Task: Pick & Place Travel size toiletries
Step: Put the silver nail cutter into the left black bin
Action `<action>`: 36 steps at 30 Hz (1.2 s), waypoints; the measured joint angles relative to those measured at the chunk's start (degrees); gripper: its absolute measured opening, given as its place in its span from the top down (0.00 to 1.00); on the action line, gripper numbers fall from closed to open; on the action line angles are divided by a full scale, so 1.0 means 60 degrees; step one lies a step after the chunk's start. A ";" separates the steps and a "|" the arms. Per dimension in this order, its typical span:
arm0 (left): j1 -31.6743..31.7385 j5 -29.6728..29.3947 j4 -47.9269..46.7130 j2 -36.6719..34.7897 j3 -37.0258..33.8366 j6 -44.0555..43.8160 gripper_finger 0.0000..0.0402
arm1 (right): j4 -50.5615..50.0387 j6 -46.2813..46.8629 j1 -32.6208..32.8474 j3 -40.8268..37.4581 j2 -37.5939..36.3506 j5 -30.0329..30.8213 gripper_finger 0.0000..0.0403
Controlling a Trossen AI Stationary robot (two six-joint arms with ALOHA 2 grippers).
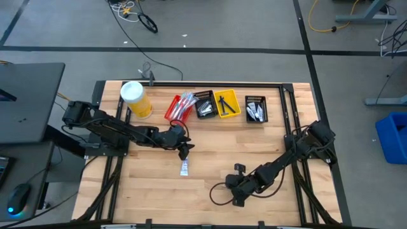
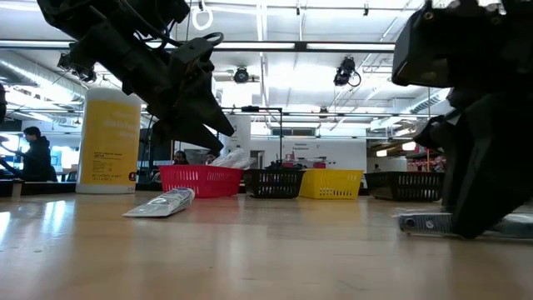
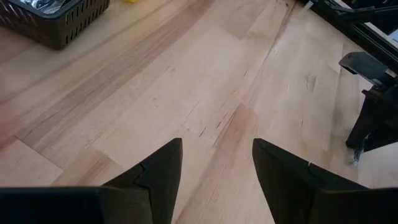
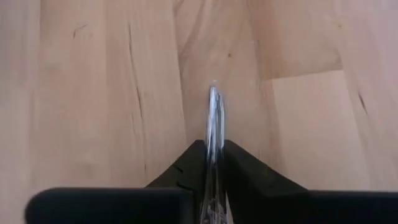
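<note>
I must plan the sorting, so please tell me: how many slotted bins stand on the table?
4, in a row along the far edge: a red bin, a black bin, a yellow bin and a second black bin. None seems hidden.

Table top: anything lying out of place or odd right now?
One small tube lies loose on the bare wood near the table's middle, below the open left gripper, outside the bins. The right gripper pinches a thin clear item between its fingers. Nothing spilled.
</note>
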 joint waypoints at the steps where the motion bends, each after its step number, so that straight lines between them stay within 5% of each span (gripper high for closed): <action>1: 0.0000 0.0001 0.0006 0.0000 0.0000 -0.0001 0.49 | -0.0003 0.0088 -0.0074 -0.0001 -0.0015 -0.0083 0.87; 20: -0.0623 0.0506 0.2690 0.0057 0.0004 0.3224 0.49 | 0.0449 -0.3381 -0.2170 -0.0030 -0.0460 -0.0281 0.91; 36: -0.0658 0.0506 0.2846 0.2302 0.1015 0.4215 0.49 | 0.2302 -0.6102 -0.4309 -0.0011 -0.0482 -0.0391 0.91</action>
